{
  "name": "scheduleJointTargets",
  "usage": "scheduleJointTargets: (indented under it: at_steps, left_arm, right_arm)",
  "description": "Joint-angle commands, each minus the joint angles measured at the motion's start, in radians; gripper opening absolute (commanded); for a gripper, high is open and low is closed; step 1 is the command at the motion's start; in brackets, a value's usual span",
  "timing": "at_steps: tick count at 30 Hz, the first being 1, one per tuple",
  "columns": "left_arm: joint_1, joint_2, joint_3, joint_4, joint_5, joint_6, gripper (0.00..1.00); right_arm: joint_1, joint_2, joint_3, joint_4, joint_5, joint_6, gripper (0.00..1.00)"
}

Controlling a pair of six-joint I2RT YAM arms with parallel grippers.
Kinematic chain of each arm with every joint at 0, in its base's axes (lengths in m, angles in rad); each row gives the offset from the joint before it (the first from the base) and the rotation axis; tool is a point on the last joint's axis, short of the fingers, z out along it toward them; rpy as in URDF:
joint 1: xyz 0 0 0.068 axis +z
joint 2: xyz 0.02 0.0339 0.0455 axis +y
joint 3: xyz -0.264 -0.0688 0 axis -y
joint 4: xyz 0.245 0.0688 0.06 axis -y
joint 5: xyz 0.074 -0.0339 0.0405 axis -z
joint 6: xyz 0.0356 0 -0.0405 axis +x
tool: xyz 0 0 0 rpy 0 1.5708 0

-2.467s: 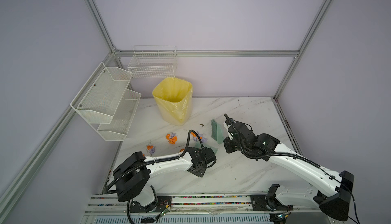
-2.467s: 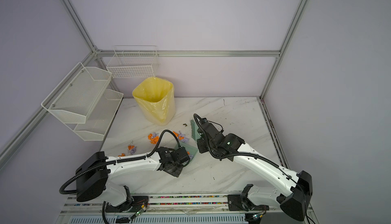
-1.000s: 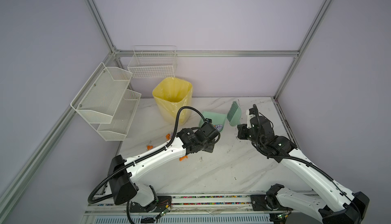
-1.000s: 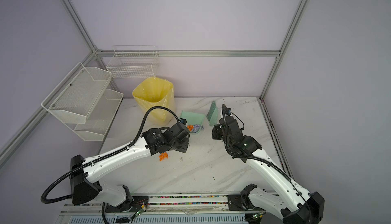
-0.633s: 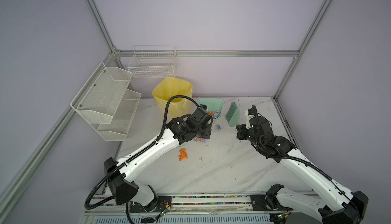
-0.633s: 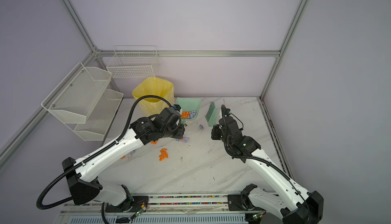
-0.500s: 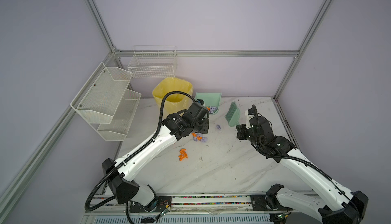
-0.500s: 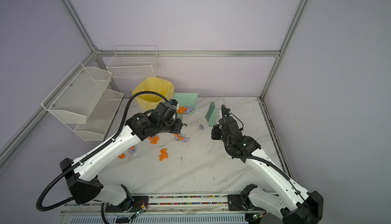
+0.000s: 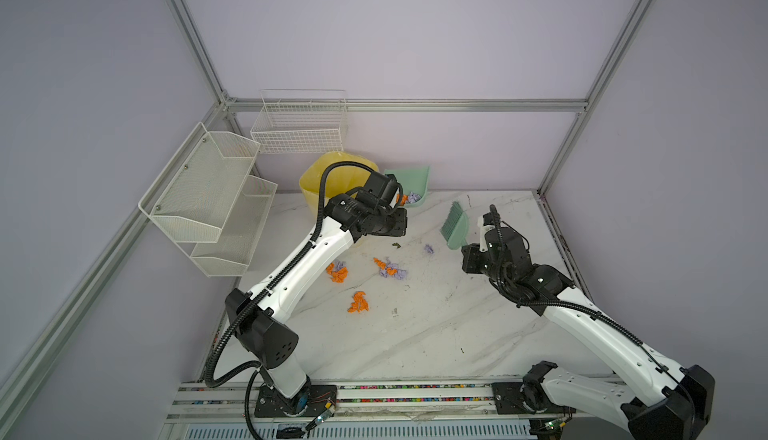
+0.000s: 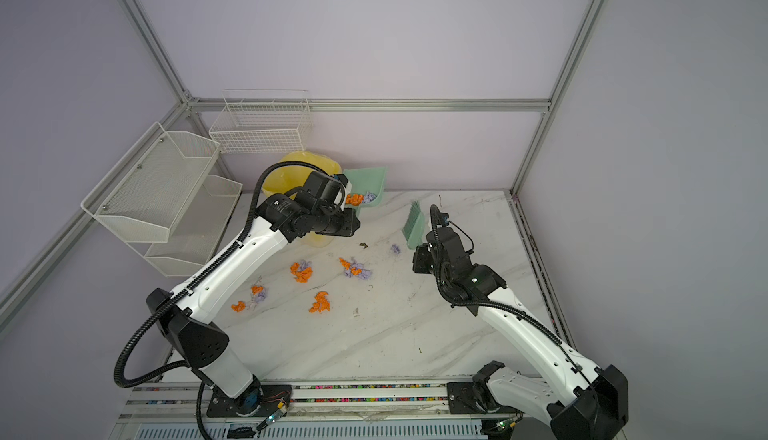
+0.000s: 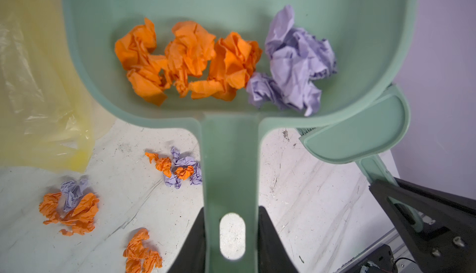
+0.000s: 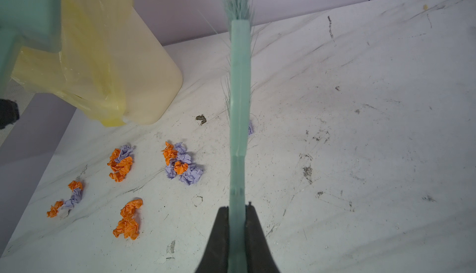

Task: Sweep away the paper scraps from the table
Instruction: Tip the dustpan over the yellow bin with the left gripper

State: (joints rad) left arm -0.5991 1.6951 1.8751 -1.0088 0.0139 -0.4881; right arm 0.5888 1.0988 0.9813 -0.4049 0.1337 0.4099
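Table (image 9: 436, 334) of white marble look, grey-veined and scuffed, carries the whole scene. Two-tier white mesh shelves (image 9: 208, 193) hang on the left wall and a wire basket (image 9: 299, 126) on the back wall. Below the basket, in the far left corner of the table, stands a bin lined with a yellow bag (image 9: 311, 180).

The left gripper (image 11: 231, 235) is clamped on the flat handle of a mint-green dustpan (image 9: 413, 176), with one finger on each side near the hanging hole. The pan is held off the table just beside the bin's rim. It is tipped mouth-up, so its load sits against the back wall by the handle. The right gripper (image 12: 237, 230) is pinched almost fully closed on the thin handle of a matching hand brush (image 9: 454, 226). The brush is raised right of centre, with its bristles pointing left toward the bin.

Some paper scraps (image 11: 190, 60) lie in the pan: three orange wads in a row and, touching them, a couple of lilac ones (image 11: 296, 60). The rest lie on the table between the arms:
- a mixed orange and lilac cluster (image 10: 355, 269);
- a mostly orange one (image 10: 302, 272);
- an orange clump nearer the front (image 10: 320, 301);
- a loose string of wads close to the left arm (image 10: 253, 296);
- a single lilac wad (image 10: 395, 248) near the brush.

A small dark speck (image 9: 396, 245) sits just beside that wad.
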Motion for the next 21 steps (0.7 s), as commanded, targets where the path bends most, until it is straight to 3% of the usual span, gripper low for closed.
scheduleJointTargets:
  at_steps: [1, 10, 21]
  left_arm:
    - [0.035, -0.008, 0.144, 0.016, 0.072, 0.018, 0.0]
    - [0.133, -0.014, 0.159, 0.037, 0.175, -0.005, 0.0]
    - [0.307, -0.08, 0.04, 0.171, 0.382, -0.1, 0.0]
  right_arm:
    - [-0.006, 0.009, 0.017, 0.038, -0.002, -0.011, 0.0]
    - [-0.006, 0.018, 0.026, 0.046, -0.022, -0.017, 0.0]
    - [-0.006, 0.015, 0.036, 0.046, -0.045, -0.022, 0.0]
